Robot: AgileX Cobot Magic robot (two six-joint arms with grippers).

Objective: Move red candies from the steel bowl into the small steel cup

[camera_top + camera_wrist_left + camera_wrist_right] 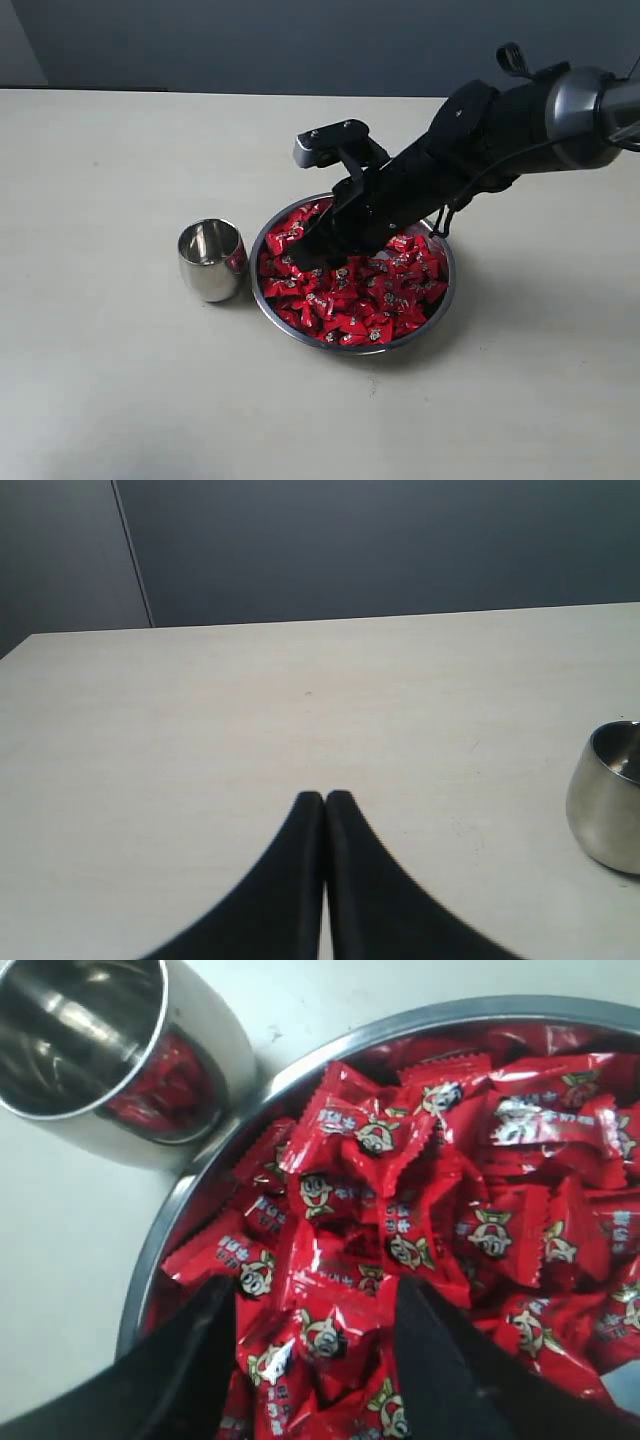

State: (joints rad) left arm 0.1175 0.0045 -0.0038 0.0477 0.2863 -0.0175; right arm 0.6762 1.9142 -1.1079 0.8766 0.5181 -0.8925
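The steel bowl [443, 300] sits near the table's middle, heaped with red candies [375, 295]. The small steel cup [211, 259] stands upright just left of the bowl, almost touching its rim; no candy shows inside it. My right gripper [308, 250] reaches down into the bowl's left part, open, its black fingers [440, 1360] pressed among the red candies [400, 1190] with several wrappers lying between them. The bowl's rim [200, 1200] and the cup [110, 1050] show close by in the right wrist view. My left gripper [324, 798] is shut and empty over bare table, the cup [608, 798] off to its side.
The pale table [100, 380] spreads wide around the bowl and cup. A dark wall [250, 40] runs behind the far table edge. The right arm [500, 130] slants in from the upper right over the bowl.
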